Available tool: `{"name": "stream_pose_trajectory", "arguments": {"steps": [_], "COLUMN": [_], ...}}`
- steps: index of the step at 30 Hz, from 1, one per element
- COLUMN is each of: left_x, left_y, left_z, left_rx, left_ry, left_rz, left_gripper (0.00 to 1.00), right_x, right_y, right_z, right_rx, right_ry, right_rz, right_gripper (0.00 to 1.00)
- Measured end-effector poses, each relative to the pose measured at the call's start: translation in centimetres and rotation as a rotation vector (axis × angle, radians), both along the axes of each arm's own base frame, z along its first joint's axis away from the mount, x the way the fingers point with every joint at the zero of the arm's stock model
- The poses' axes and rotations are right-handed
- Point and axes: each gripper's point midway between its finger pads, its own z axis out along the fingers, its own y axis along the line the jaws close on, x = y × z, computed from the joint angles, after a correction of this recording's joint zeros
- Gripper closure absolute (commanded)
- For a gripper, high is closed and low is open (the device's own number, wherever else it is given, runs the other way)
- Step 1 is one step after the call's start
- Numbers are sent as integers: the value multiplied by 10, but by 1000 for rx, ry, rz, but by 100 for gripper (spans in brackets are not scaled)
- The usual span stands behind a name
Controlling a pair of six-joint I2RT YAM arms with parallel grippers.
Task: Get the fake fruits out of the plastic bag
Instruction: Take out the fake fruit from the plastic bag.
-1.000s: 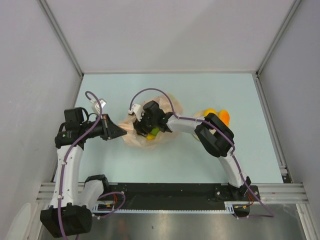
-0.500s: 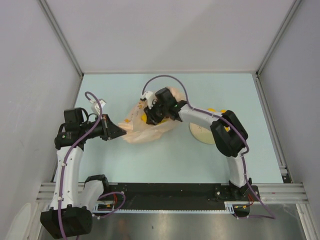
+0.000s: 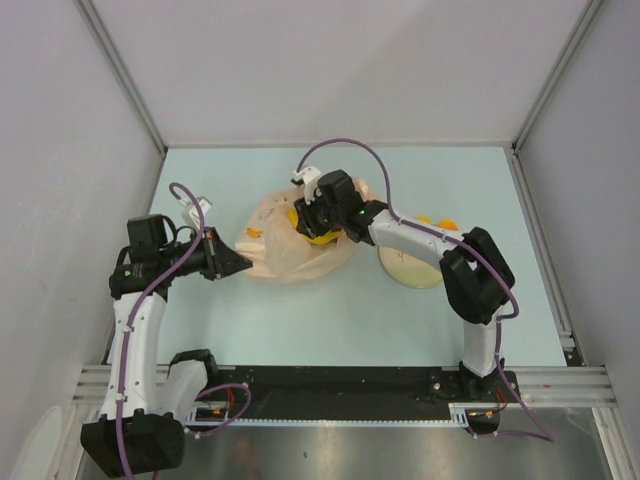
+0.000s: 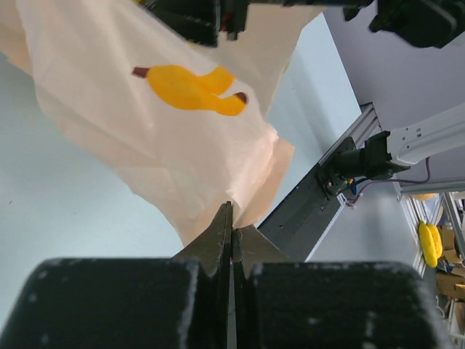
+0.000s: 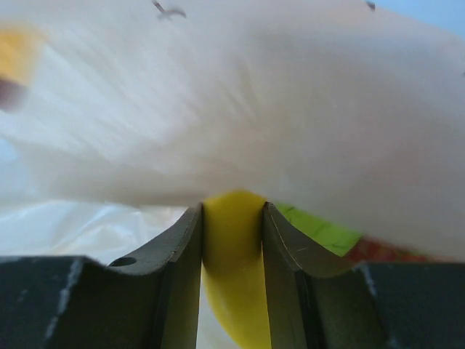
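The peach-orange plastic bag [image 3: 285, 250] lies crumpled at mid-table. My left gripper [image 3: 238, 263] is shut on the bag's left edge; the left wrist view shows the film [image 4: 145, 131] pinched between the closed jaws of the left gripper [image 4: 233, 222]. My right gripper [image 3: 316, 226] is over the bag's far end, shut on a yellow banana [image 3: 320, 238]. In the right wrist view the banana [image 5: 232, 240] fills the gap of the right gripper [image 5: 232, 212], with bag film [image 5: 254, 109] just beyond. A green fruit [image 5: 320, 231] and a bit of a red one [image 5: 379, 251] show beside the right finger.
A cream plate [image 3: 408, 268] sits right of the bag, partly under my right forearm. An orange fruit [image 3: 449, 223] and a yellow one [image 3: 425, 220] peek out behind that arm. Grey walls close in the table on three sides.
My right gripper has closed on the banana and lifted it, still inside the bag. The right arm has swung partly off the plate. The left gripper has held still.
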Motion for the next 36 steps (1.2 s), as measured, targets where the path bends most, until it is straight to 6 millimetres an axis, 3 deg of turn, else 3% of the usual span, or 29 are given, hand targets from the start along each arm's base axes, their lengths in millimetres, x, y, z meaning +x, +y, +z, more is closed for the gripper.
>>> {"name": "stream_pose_trajectory", "arguments": {"steps": [2,6,8,15,19,23,25,30,32,36], "left_x": [1,1,1,-5,-6,-5,-5,-2,1,13], "left_y": [0,2,3,6,7,7,7,8,8,7], "left_z": [0,-1,-1,-2,-3,-3,-4,-7,-7,-5], "left_rx": [2,18,34,85,94,95,94,90,86,54], "left_ry": [-3,-18,-35,-84,-88,-85,-79,-63,-61,-37], "left_rz": [1,4,3,3,3,4,4,3,3,-1], "left_gripper": [100,100,100,100,100,100,100,100,100,100], "right_x": [0,-4,-10,-22,-28,-29,-27,-28,-30,-36], "right_y": [4,6,2,-9,-17,-21,-21,-28,-31,-33], "right_z": [-22,-69,-87,-102,-113,-120,-119,-102,-72,20], "right_rx": [-32,-104,-135,-195,-243,-286,-293,-262,-195,4], "right_ry": [15,64,88,100,92,55,29,24,16,-76], "right_rz": [-13,-26,-21,69,111,132,139,163,184,268], "right_gripper": [64,36,33,27,30,66,72,76,76,76]}}
